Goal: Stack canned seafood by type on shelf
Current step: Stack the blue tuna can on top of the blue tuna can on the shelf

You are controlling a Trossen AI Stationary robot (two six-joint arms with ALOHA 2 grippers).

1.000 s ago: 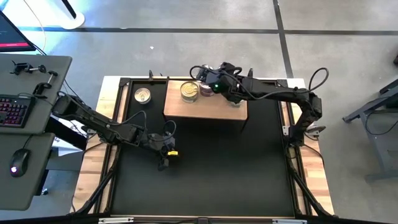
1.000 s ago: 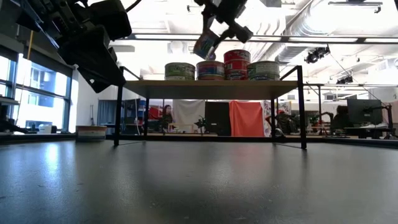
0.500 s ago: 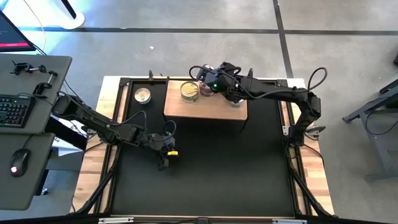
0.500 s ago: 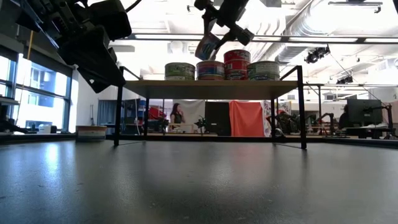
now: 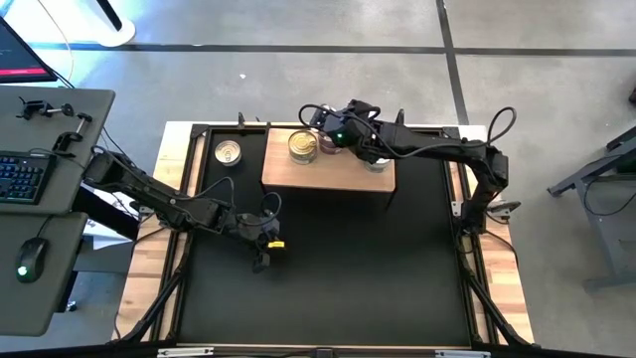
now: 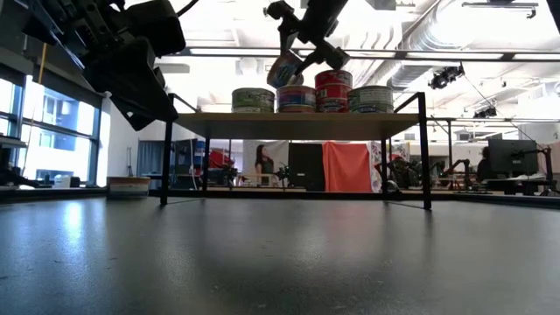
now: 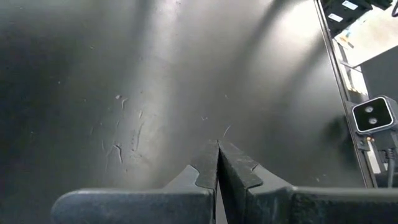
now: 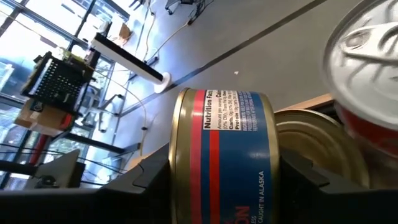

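The shelf (image 5: 333, 171) stands at the mat's far edge. On it rest a gold-lidded can (image 5: 303, 146), another can (image 6: 296, 98), a red two-can stack (image 6: 333, 90) and one more can (image 6: 371, 98). My right gripper (image 5: 323, 124) is shut on a blue-and-red can (image 6: 285, 70), held tilted above the shelf's left-middle cans. Another can (image 5: 229, 152) stands on its base left of the shelf. My left gripper (image 7: 217, 149) hangs shut over the bare mat, left of centre, touching nothing. My right gripper pinches the blue-and-red can between its two fingers (image 8: 146, 186), one on each flat end by the gold rims (image 8: 180, 168). The fingers come from the table's right, slanting down. The can is lifted clear and tilted on edge, its label wall (image 8: 227, 124) toward the wrist camera.
The black mat (image 5: 328, 268) lies bare in front of the shelf. A desk with keyboard and mouse (image 5: 30, 179) stands beyond the table's left edge. A small camera unit (image 7: 373, 115) sits at the mat's edge.
My right gripper has edged a little toward the table's left edge and slightly down with the can, which stays tilted and clear of the shelf's cans.
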